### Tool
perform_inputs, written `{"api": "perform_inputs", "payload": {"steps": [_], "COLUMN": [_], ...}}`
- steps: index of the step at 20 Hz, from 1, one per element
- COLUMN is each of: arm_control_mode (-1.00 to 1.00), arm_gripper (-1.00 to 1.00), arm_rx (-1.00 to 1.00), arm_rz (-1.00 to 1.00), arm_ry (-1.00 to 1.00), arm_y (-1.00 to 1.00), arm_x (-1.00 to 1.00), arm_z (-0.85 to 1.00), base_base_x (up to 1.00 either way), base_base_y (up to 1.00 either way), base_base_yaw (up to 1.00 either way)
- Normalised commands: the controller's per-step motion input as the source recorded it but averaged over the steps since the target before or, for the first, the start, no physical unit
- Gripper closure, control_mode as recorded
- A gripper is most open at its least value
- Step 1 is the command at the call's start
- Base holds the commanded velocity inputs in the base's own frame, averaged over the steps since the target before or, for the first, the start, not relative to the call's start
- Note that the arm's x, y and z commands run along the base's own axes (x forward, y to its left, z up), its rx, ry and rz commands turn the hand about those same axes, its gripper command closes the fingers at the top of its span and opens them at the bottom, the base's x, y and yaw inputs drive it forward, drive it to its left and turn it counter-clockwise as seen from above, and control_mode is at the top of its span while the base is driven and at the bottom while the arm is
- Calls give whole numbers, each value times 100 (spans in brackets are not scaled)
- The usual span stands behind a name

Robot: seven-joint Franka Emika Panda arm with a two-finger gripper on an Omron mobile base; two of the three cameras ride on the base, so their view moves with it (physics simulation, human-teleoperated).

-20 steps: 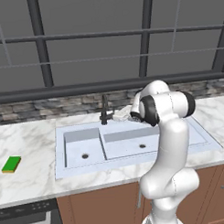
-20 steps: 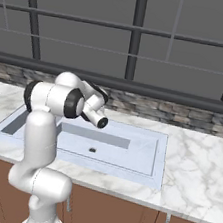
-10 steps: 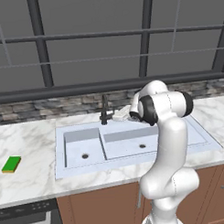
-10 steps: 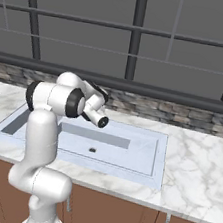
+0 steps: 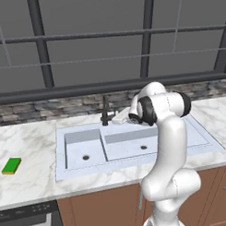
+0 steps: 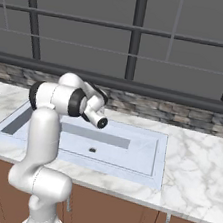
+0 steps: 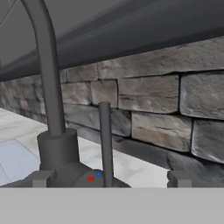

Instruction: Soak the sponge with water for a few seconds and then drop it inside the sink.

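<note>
The green sponge [image 5: 12, 166] lies flat on the marble counter, far to the left of the sink [image 5: 69, 134]. My gripper [image 7: 109, 179] is open at the black faucet [image 5: 105, 113] behind the two basins. In the hand view its fingertips [image 7: 41, 178] stand on either side of the faucet's thin upright handle [image 7: 105, 140]. The faucet's base and neck [image 7: 54, 131] sit just left of that handle. From the left base view the hand [image 5: 120, 117] hangs right beside the faucet, over the sink's back rim. The water is out of view.
A stone-brick backsplash [image 7: 166, 109] and a dark window frame run close behind the faucet. Marble counter [image 6: 196, 166] extends to the right of the sink. My white arm [image 5: 169, 145] stands in front of the wider basin.
The hand has edged slightly left, closer to the faucet. The jaws stay wide apart and the sponge has not moved.
</note>
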Motion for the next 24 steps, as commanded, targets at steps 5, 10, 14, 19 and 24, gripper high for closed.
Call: {"api": "perform_inputs", "payload": {"steps": [5, 10, 14, 19, 24], "arm_control_mode": [-100, -100, -100, -100, -100], "arm_gripper": [-100, -100, -100, -100, -100], "arm_rx": [0, 0, 0, 0, 0], "arm_rz": [0, 0, 0, 0, 0], "arm_ry": [-1, 0, 0, 0, 0], "arm_y": [3, 0, 0, 0, 0], "arm_x": [17, 29, 29, 10, -2], "arm_z": [-5, 0, 0, 6, 25], "base_base_x": [0, 0, 0, 0, 0], "base_base_y": [0, 0, 0, 0, 0], "base_base_yaw": [0, 0, 0, 0, 0]}}
